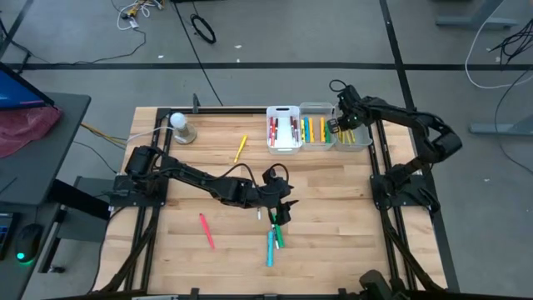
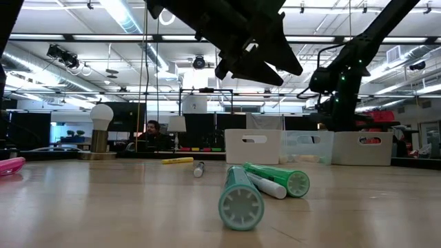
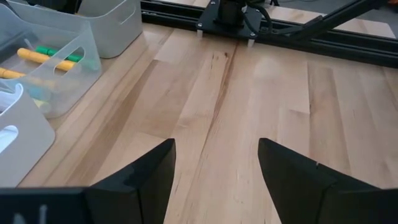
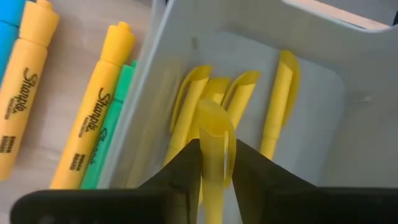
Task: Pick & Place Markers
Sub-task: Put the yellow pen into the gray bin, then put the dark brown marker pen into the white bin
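I've got the right gripper [image 4: 216, 163] up at the far row of bins, nose down inside the white bin [image 4: 323, 93] at the right end. Its jaws stand narrow with a yellow marker [image 4: 214, 134] upright between the fingers; both pads sit against it. More yellow markers [image 4: 249, 87] lean on the bin wall just beyond the jaws. Tight quarters there: one bin wall runs right beside one finger, and over it, in the clear bin [image 1: 315, 125], lie yellow highlighters [image 4: 99, 118] with a green one [image 4: 115, 124] under them.

My left gripper [image 3: 214, 168] hangs mid-table with jaws wide and nothing between them, only bare wood plank ahead. Plenty of open board past the fingertips, running out to the black frame rail [image 3: 348, 37] at the table's edge. Off to one side of the jaws are the clear bin and a white bin's corner [image 3: 18, 143].

From the high view, a green marker [image 1: 278, 236] and a cyan marker [image 1: 271, 247] lie just below the left gripper [image 1: 281, 208], with a white marker between them. A pink marker [image 1: 206, 231] sits well apart toward the left arm's base, and a yellow marker [image 1: 240, 147] lies near the far edge, short of the red-marker bin [image 1: 283, 129].

The wooden table [image 1: 333, 250] is open on its near right. A lamp [image 1: 181, 127] stands at the far left corner. In the low view a person [image 2: 153, 131] sits in the room beyond.
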Controlling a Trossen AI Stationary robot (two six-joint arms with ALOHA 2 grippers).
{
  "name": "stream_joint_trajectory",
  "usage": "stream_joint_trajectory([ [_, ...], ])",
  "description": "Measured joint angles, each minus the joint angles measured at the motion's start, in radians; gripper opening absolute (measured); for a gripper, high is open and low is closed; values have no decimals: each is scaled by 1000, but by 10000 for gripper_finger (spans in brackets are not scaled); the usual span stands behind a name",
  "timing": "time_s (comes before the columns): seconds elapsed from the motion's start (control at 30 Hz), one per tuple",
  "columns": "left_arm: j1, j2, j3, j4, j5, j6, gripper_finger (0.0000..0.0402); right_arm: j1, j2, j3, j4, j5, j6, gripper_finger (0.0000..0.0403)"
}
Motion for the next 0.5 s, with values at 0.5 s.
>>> stream_joint_trajectory([
  [0.5,0,0,0,-1,0,-25,236,13,0,-12,43,4,29,107],
])
